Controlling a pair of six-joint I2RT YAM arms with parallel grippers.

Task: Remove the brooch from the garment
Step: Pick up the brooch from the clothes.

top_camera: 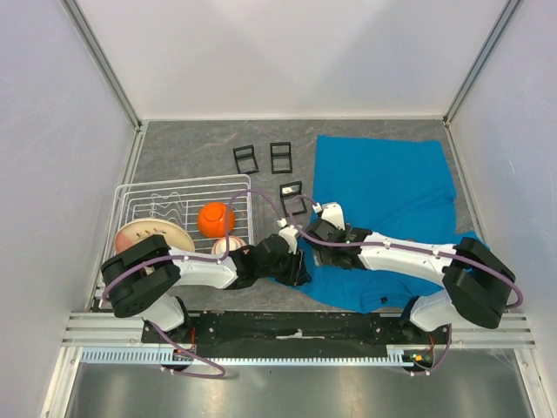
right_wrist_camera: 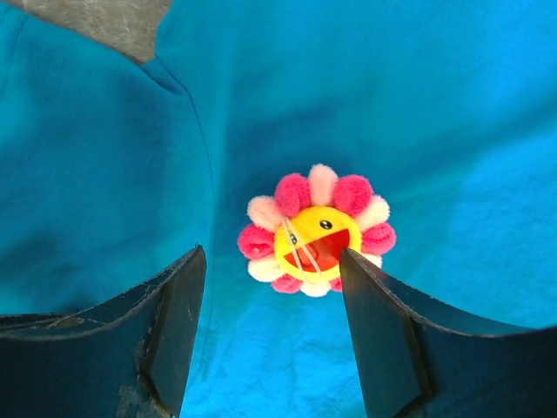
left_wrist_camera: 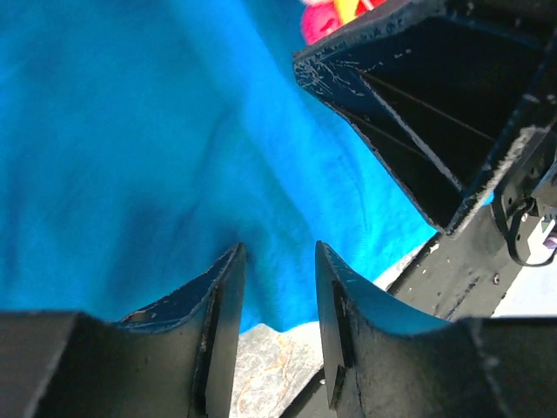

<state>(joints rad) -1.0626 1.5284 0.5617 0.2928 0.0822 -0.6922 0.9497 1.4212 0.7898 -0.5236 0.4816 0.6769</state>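
Note:
The garment [top_camera: 392, 192] is a teal-blue T-shirt spread on the right half of the table. The brooch [right_wrist_camera: 316, 231] is a plush flower with pink and white petals and a yellow smiling face, lying on the garment [right_wrist_camera: 418, 104]. My right gripper [right_wrist_camera: 271, 257] is open, with the brooch just beyond its tips, close to the right finger. In the top view the right gripper [top_camera: 315, 228] hides the brooch. My left gripper [left_wrist_camera: 278, 252] has its jaws a narrow gap apart, tips against the garment's near edge [left_wrist_camera: 130, 131]. The brooch [left_wrist_camera: 326, 16] shows at the top of the left wrist view.
A white wire dish rack [top_camera: 174, 205] stands on the left with an orange bowl [top_camera: 215, 219] and a pinkish plate [top_camera: 152, 235] in it. Three small black frames [top_camera: 280, 157] stand on the grey table behind the grippers. White walls close in the table.

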